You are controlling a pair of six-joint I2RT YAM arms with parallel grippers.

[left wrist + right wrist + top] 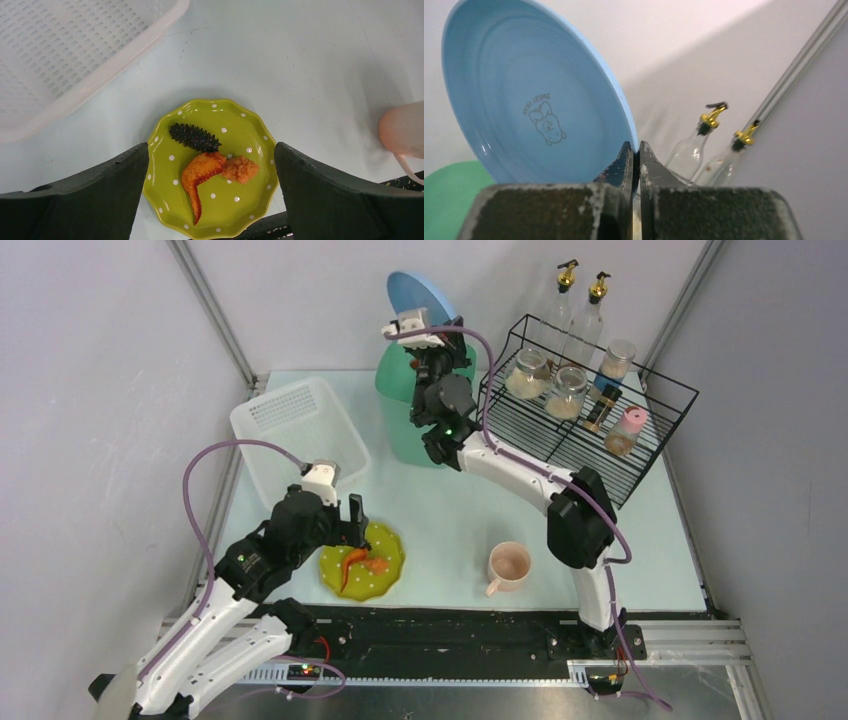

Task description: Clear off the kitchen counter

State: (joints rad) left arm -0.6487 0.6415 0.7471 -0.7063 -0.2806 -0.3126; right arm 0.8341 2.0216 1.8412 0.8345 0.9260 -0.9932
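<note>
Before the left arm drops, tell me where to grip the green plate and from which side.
Pinch the plate by its far rim, from above, fingers astride it. It lies flat on the counter, so likely only the scalloped edge gives a hold, and the food sits clear of that side.

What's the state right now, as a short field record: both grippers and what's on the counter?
left gripper: open, above the green dotted plate
right gripper: shut on the rim of the blue plate, raised near the green tub
green dotted plate: on the kitchen counter, food pieces on it
pink mug: on the counter, right of that plate
white perforated basket: on the counter, back left
</note>
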